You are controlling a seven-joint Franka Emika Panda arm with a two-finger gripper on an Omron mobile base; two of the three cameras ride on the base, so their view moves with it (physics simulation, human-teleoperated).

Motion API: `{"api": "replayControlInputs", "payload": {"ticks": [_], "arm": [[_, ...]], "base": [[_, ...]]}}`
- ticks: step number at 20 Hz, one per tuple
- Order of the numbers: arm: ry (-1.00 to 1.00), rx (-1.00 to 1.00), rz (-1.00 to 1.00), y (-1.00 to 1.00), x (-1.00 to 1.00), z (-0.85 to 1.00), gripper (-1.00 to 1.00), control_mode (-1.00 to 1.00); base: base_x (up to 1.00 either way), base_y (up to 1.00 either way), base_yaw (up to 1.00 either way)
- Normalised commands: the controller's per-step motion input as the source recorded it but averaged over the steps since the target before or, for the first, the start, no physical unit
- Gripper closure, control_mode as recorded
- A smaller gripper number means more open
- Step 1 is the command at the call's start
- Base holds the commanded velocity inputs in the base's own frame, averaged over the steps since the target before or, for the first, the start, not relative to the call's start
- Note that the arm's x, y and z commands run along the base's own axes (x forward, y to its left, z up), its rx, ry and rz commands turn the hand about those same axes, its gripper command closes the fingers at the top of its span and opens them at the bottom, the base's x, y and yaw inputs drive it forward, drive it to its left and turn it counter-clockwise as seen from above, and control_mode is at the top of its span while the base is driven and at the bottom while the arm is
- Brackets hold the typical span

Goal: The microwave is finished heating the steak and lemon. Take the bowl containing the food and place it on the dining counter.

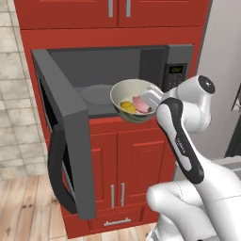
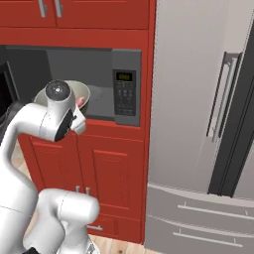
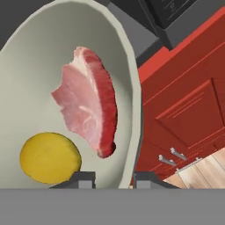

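Two bits of food sit in the bowl [image 1: 133,100] I am holding. From my left base view, the bowl is just in front of the open microwave [image 1: 115,80], a little past its front edge and tipped toward me. My gripper [image 1: 151,99] pinches the bowl's rim on the side nearest the microwave's button panel [image 1: 175,75]. The steak [image 1: 140,104] and the lemon [image 1: 127,106] lie low in the bowl, close together.

From my right base view, the bowl [image 2: 79,93] peeks out behind my arm, in front of the microwave [image 2: 96,84] opening.

In my hand view, my two fingertips [image 3: 83,178] stand on either side of the bowl's rim [image 3: 132,101], closed on it. The steak [image 3: 90,99] leans on the bowl's inside wall, and the lemon [image 3: 50,157] rests beside it, nearer my fingers.

I think the bowl is hard and smooth, so it could slip or break if dropped. It hangs from one edge, so it wants to tip. The lemon is round and could roll out. I should keep my pinch on the rim and level the bowl.
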Motion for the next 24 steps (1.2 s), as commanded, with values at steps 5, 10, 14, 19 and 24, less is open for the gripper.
{"api": "replayControlInputs", "payload": {"ticks": [5,10,14,19,24], "arm": [[0.00,0.00,0.00,0.00,0.00,0.00,1.00,1.00],[0.00,0.00,0.00,0.00,0.00,0.00,1.00,1.00],[0.00,0.00,0.00,0.00,0.00,0.00,1.00,1.00],[0.00,0.00,0.00,0.00,0.00,0.00,1.00,1.00],[0.00,0.00,0.00,0.00,0.00,0.00,1.00,1.00]], "base": [[-0.51,-0.59,0.10],[-0.57,-0.51,0.28],[-0.56,-0.61,0.66],[-0.68,-0.52,0.87],[-0.52,-0.37,0.97]]}}
